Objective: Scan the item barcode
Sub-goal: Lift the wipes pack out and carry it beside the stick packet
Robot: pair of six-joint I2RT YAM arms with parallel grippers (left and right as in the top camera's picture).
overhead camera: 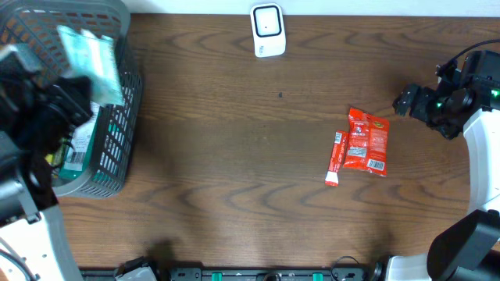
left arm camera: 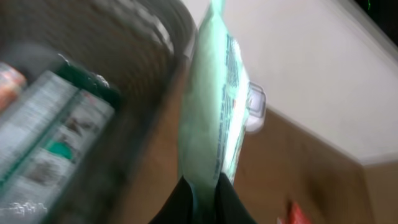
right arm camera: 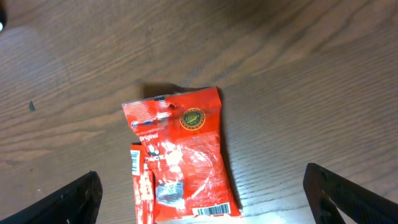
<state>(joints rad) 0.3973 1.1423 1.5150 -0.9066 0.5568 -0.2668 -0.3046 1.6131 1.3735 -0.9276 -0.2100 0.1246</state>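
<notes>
beneath a white wall [left arm camera: 298, 56] runs a dark brown table [overhead camera: 234, 179] with wavy wood grain, and one white scanner [overhead camera: 267, 31] stands at its far edge. far to the left of the scanner sits one grey mesh basket [overhead camera: 117, 156]. over it the left gripper [left arm camera: 205, 194] is pinched tight on the bottom edge of one pale green packet [left arm camera: 211, 106], lifted upright beside the basket's rim; its print is too blurred for me to read. a green and white box [left arm camera: 50, 143] lies down in the basket, its lettering smeared as well. to the right of the scanner and nearer the arms lie two red things, touching side by side: one flat red packet [right arm camera: 180, 155], where i can read "original" and see a barcode at its lower edge, and one slim red stick [overhead camera: 337, 158] on its left. further right of the scanner the right gripper [overhead camera: 406, 101] hangs with its fingers [right arm camera: 68, 202] spread wide, holding nothing.
</notes>
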